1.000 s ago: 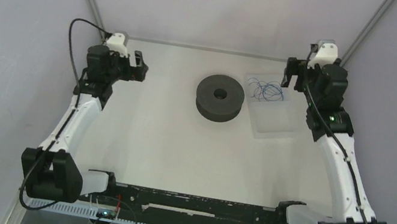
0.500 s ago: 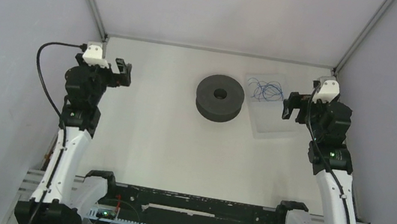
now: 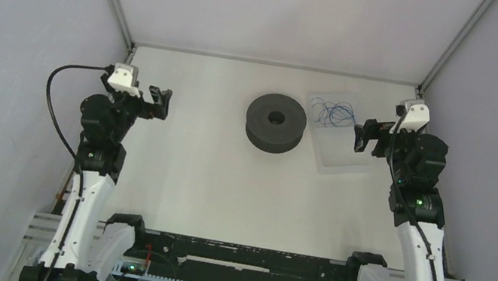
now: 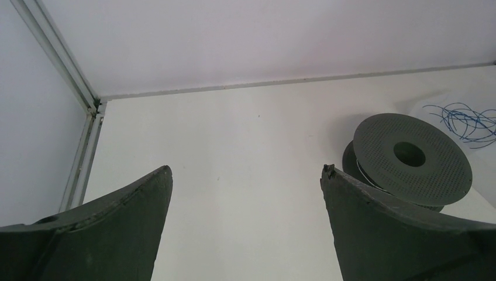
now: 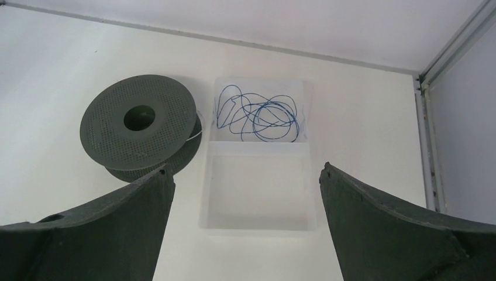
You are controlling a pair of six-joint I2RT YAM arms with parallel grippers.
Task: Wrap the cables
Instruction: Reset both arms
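A dark grey perforated spool (image 3: pixel 276 121) lies flat at the table's back centre; it also shows in the left wrist view (image 4: pixel 409 155) and the right wrist view (image 5: pixel 140 126). Of the cables, a thin whitish strand (image 4: pixel 367 175) shows between the spool's flanges, and a tangle of thin blue wire in the tray. My left gripper (image 3: pixel 159 102) hangs well left of the spool, open, with nothing between its fingers (image 4: pixel 245 170). My right gripper (image 3: pixel 365 137) hovers right of the spool by the tray, open and empty (image 5: pixel 243 170).
A clear two-compartment tray (image 3: pixel 342 152) sits right of the spool. A tangle of thin blue wire (image 3: pixel 333 112) fills its far compartment (image 5: pixel 257 114), and the near compartment (image 5: pixel 257 193) holds nothing. Enclosure walls and corner posts stand close on three sides.
The right arm has drawn back from the far wall toward the near edge, now a little lower; the left has risen a little. Both grippers stayed open and held nothing. Spool, tray and wire have not moved.
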